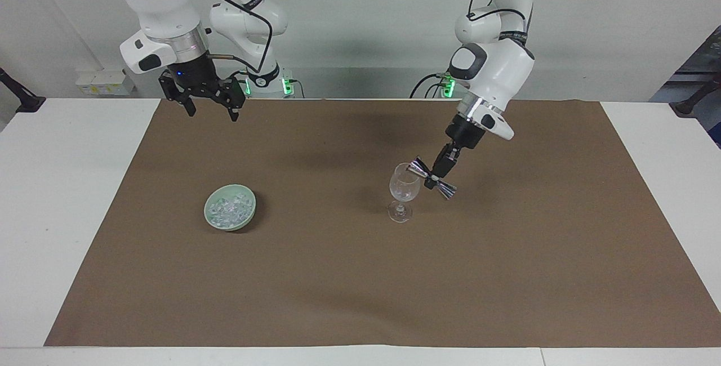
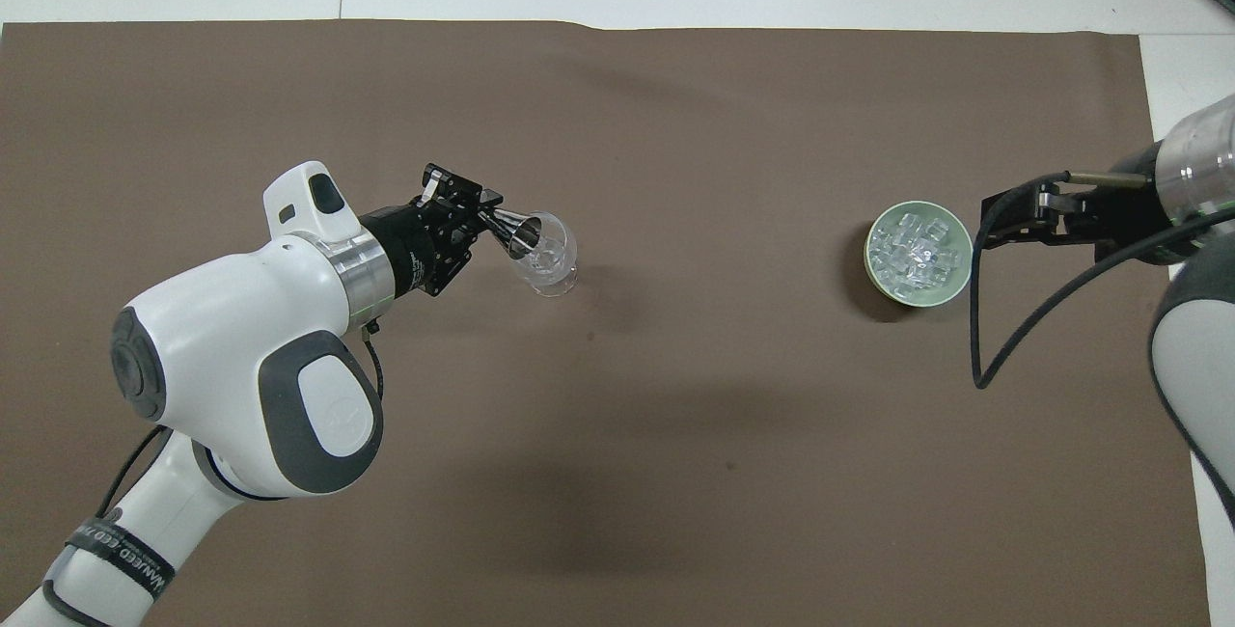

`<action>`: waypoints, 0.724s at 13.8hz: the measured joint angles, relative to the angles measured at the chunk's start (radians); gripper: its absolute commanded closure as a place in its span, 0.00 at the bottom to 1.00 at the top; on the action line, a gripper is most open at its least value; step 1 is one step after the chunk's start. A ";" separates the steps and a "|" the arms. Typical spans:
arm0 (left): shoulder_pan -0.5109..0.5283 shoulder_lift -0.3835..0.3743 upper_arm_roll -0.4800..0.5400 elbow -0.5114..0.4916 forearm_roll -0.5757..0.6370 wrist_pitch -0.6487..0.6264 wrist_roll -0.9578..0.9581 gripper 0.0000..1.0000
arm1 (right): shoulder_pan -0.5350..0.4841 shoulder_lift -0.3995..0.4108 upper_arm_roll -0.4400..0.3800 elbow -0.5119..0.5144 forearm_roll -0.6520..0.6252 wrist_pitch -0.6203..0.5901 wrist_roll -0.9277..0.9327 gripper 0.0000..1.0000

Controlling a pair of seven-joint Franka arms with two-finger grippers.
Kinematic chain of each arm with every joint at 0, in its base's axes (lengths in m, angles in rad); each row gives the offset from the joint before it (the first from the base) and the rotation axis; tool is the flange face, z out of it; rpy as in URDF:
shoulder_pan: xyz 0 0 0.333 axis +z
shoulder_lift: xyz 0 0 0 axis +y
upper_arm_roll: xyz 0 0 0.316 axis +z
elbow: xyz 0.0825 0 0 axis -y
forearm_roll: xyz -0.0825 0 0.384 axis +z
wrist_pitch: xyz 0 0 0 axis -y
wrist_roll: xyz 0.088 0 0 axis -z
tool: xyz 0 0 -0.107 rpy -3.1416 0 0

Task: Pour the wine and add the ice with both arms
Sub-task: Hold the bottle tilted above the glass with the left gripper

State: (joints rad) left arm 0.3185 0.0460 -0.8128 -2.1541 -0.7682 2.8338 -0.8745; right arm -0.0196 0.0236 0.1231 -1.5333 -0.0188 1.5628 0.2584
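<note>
While left hand (image 1: 432, 178) tips jigger (image 1: 431, 178), wine glass (image 1: 403, 188) upright

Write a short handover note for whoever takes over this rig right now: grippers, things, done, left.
Left gripper: shut on the jigger, tipped at the rim of the wine glass.
Right gripper: open, empty, raised near the green bowl, waiting.
Ice: heaped in the green bowl, toward the right arm's end.
Done: pour under way.
Left: put the jigger down, add ice to the glass.
</note>
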 measured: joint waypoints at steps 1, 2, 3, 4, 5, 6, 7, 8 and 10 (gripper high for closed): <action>0.000 0.000 0.000 0.000 0.011 0.001 0.000 1.00 | 0.000 0.000 0.000 0.000 0.000 0.000 0.000 0.00; 0.000 0.000 0.000 0.000 0.024 0.001 0.000 1.00 | 0.000 0.000 0.000 0.000 0.000 0.000 0.000 0.00; 0.000 0.000 0.000 0.000 0.036 0.002 0.000 1.00 | 0.000 0.000 0.000 0.000 0.000 0.000 0.000 0.00; 0.000 0.000 0.000 0.000 0.057 0.003 0.001 1.00 | 0.000 0.000 0.000 0.000 0.000 0.000 0.000 0.00; 0.000 0.000 0.000 0.000 0.078 0.003 0.001 1.00 | 0.000 0.000 0.000 0.000 0.000 0.000 0.000 0.00; 0.000 0.000 0.000 0.000 0.092 0.003 0.001 1.00 | 0.000 0.000 0.000 0.000 0.000 0.000 0.000 0.00; 0.000 0.000 0.000 0.000 0.102 0.004 0.001 1.00 | 0.000 0.000 0.000 0.000 0.000 0.000 0.000 0.00; 0.000 0.000 0.000 0.001 0.112 0.005 0.001 1.00 | 0.000 0.000 0.000 0.000 0.000 0.000 0.000 0.00; 0.000 0.000 0.000 0.003 0.121 0.009 0.001 1.00 | 0.000 0.000 0.000 0.000 0.000 0.000 0.000 0.00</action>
State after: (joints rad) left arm 0.3185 0.0460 -0.8125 -2.1509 -0.6474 2.8430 -0.8737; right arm -0.0196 0.0236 0.1231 -1.5333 -0.0188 1.5628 0.2584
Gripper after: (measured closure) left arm 0.771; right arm 0.000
